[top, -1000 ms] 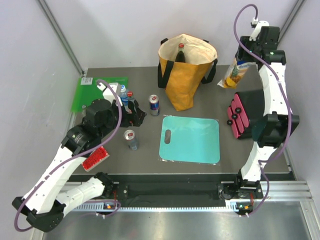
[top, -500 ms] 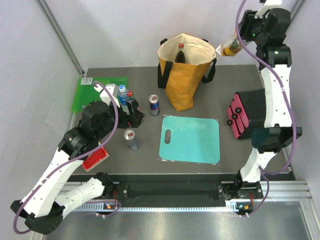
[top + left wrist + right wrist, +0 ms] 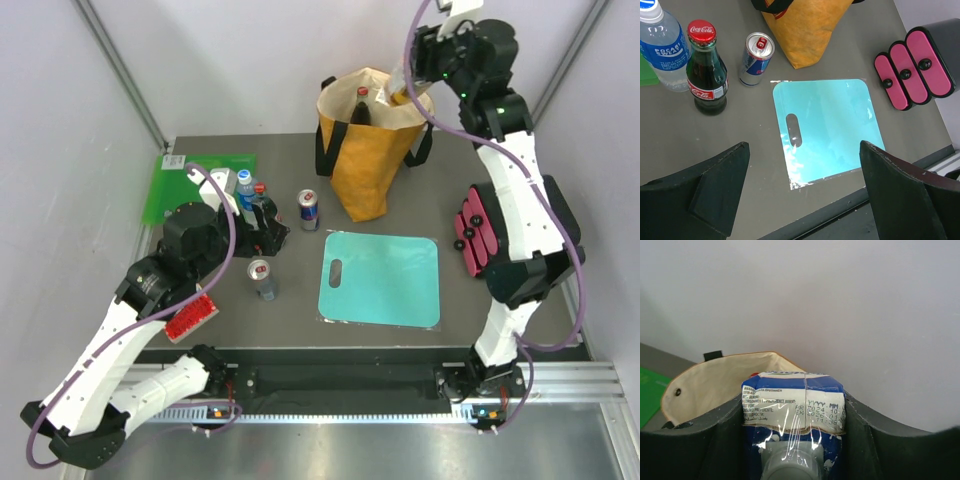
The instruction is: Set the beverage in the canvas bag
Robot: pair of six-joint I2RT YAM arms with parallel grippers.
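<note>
Blue carton (image 3: 792,402) lettering: right wrist only.

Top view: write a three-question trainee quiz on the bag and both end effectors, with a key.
1. True or false: the bag is empty.
2. What does the right end effector hold?
3. The left end effector is: A open; B shut; C out of every view.
Key: 1 false, a bottle stands in it. 2 a carton. 3 A.
</note>
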